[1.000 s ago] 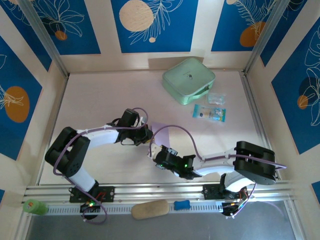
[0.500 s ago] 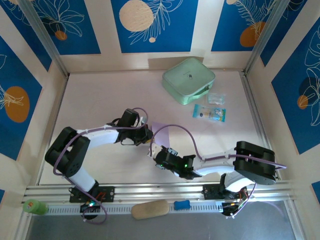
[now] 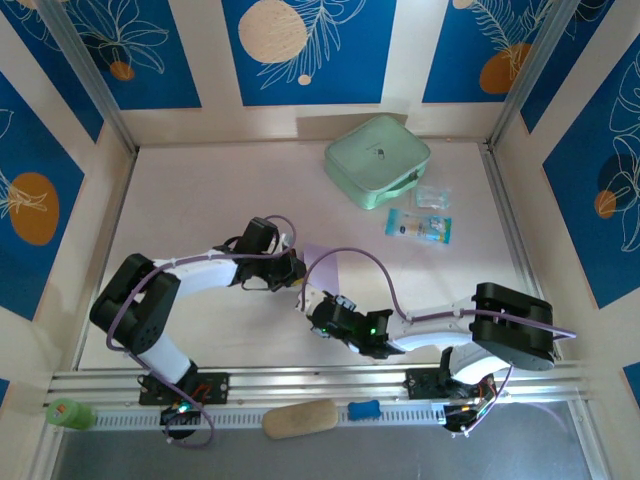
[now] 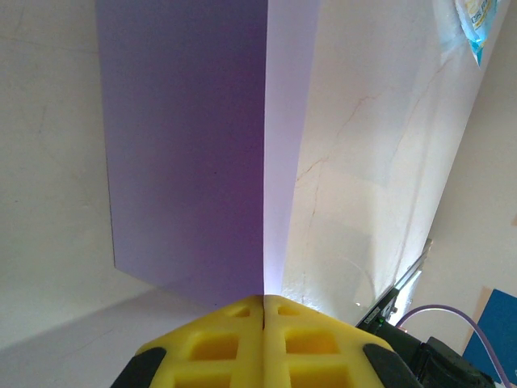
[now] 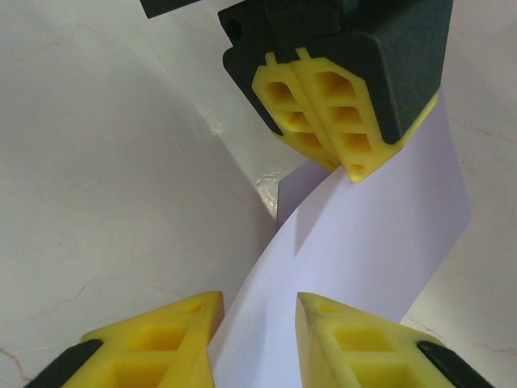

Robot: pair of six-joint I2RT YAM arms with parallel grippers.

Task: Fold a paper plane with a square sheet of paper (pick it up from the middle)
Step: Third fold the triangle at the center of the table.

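The square sheet of paper (image 3: pixel 325 262) is lavender and lifted off the table mid-front, bent along a centre ridge. In the left wrist view the paper (image 4: pixel 186 145) runs up from my left gripper (image 4: pixel 264 301), whose yellow fingers are pressed together on its near edge. My left gripper (image 3: pixel 291 270) sits at the sheet's left. In the right wrist view the curved paper (image 5: pixel 371 242) passes between the fingers of my right gripper (image 5: pixel 258 319), which stand apart around it. The left gripper (image 5: pixel 323 121) pinches the sheet's far edge there. My right gripper (image 3: pixel 318 310) is just in front of the sheet. A paper plane is out of view.
A mint-green case (image 3: pixel 377 160) lies at the back, right of centre. A small blue packet (image 3: pixel 420 227) and a clear packet (image 3: pixel 433 196) lie near it. On the front rail rest a tan object (image 3: pixel 300 418), a blue piece (image 3: pixel 364 408) and a green bottle (image 3: pixel 68 413).
The right arm has shifted very slightly; the left arm and the sheet stay where they were.
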